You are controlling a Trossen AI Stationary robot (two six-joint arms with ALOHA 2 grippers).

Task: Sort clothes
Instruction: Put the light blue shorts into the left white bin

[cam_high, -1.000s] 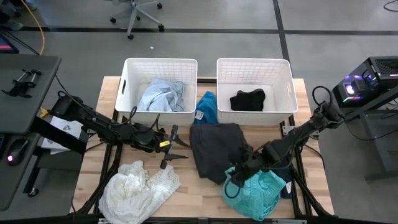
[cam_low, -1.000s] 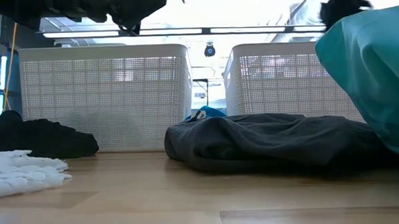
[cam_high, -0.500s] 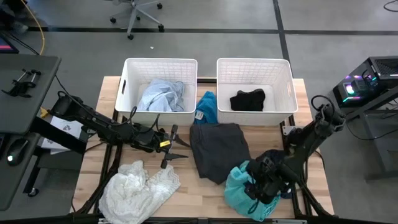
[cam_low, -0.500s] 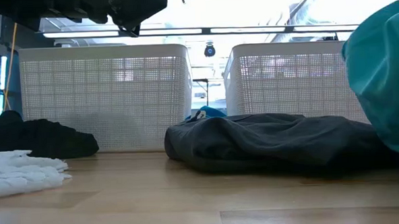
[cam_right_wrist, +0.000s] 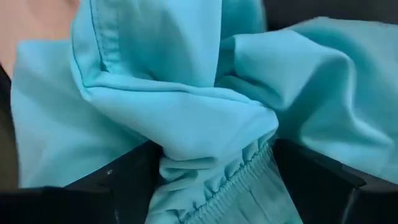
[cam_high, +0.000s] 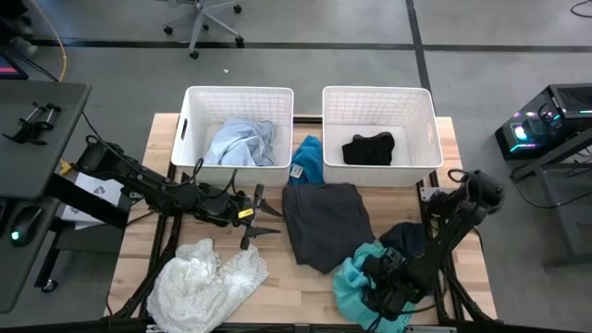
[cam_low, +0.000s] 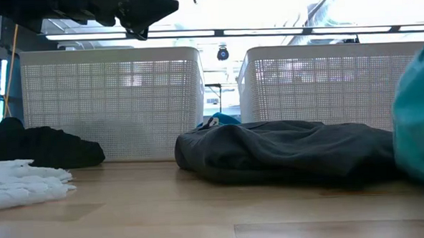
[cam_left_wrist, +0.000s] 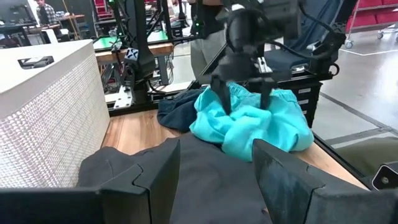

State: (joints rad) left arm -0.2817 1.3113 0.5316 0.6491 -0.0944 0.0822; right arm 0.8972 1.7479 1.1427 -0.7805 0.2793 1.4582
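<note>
The teal garment lies in a heap at the table's near right; it also shows in the low view. My right gripper stands open over it, fingers down in the heap. My left gripper hovers open and empty left of the dark grey garment, which lies flat mid-table. The white lacy garment lies at the near left. A pale grey-blue garment is in the left basket, a black one in the right. A blue one lies between the baskets. My right gripper comes at the teal garment from above, pointing down. A bunched fold with an elastic hem sits between the two spread fingers and touches both. The garment rests on the table, slack, in several layers.
Two white mesh baskets stand side by side at the far edge. A dark blue cloth lies beside the teal heap. Bare wood shows between the lacy and dark grey garments. A person stands in the room beyond the table.
My right gripper has gone toward the table's near edge and down with the teal garment. The garment, which hung high off the table, has sunk into a heap at the near right, touching the dark grey garment.
</note>
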